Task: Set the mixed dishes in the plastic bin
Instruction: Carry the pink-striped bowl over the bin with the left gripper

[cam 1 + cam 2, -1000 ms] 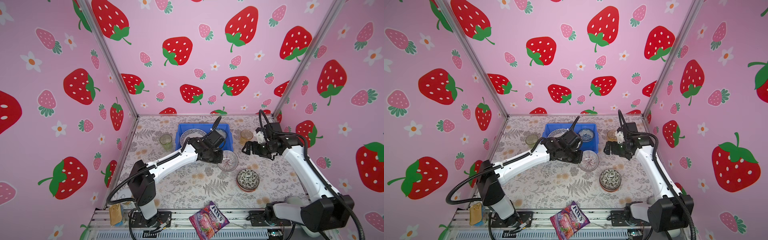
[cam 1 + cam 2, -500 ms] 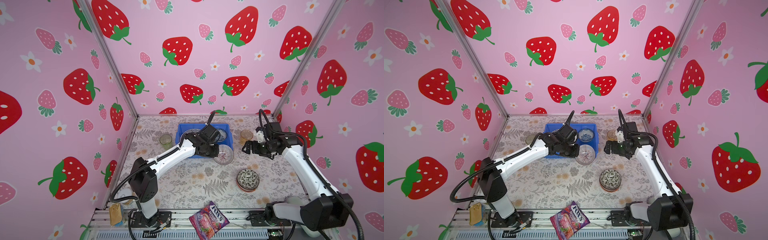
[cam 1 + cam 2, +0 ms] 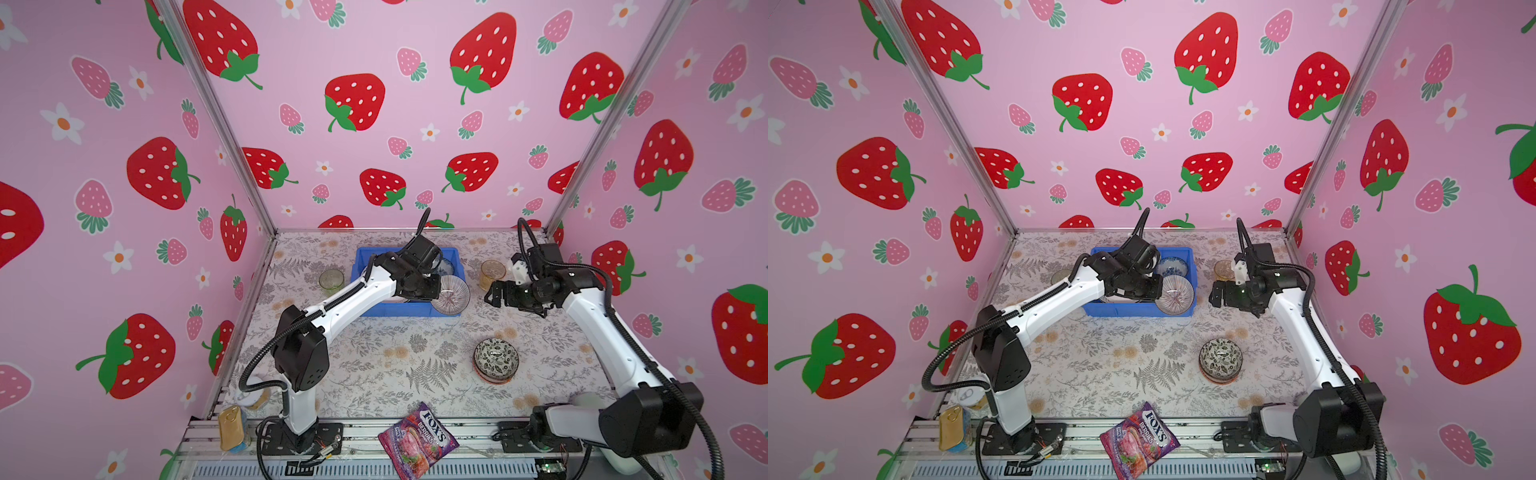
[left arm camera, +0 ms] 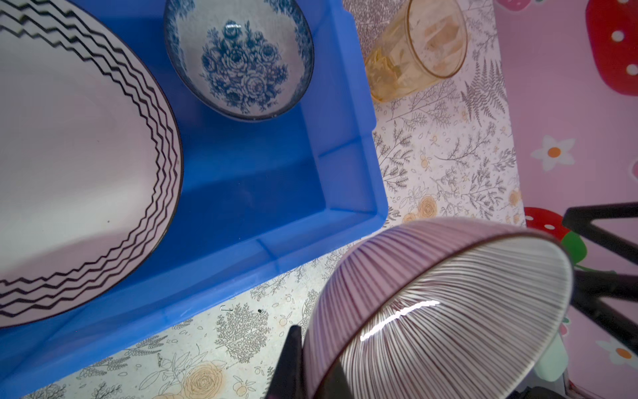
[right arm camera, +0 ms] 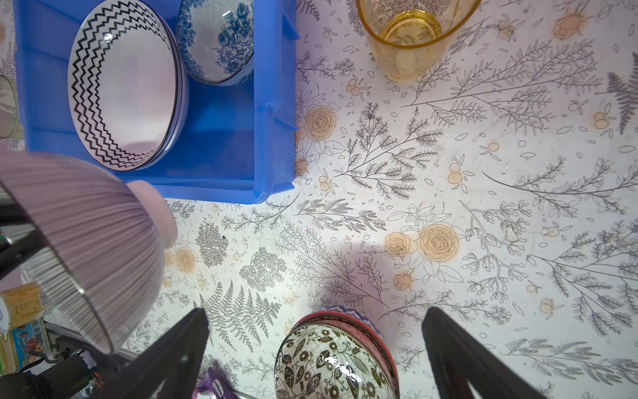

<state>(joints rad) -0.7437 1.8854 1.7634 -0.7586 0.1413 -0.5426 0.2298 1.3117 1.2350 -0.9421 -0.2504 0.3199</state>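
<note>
One striped bowl [image 3: 451,294] in left hand [image 3: 434,289] hangs beside corner of plastic bin [image 3: 405,311].

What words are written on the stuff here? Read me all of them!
"FOX'S": on the purple candy bag.
"BERRIES": on the same bag, just under the brand.
The smaller print on the bag is too small to read.
The print on the can is blurred and unreadable.
Nothing else shows any words or numbers.
</note>
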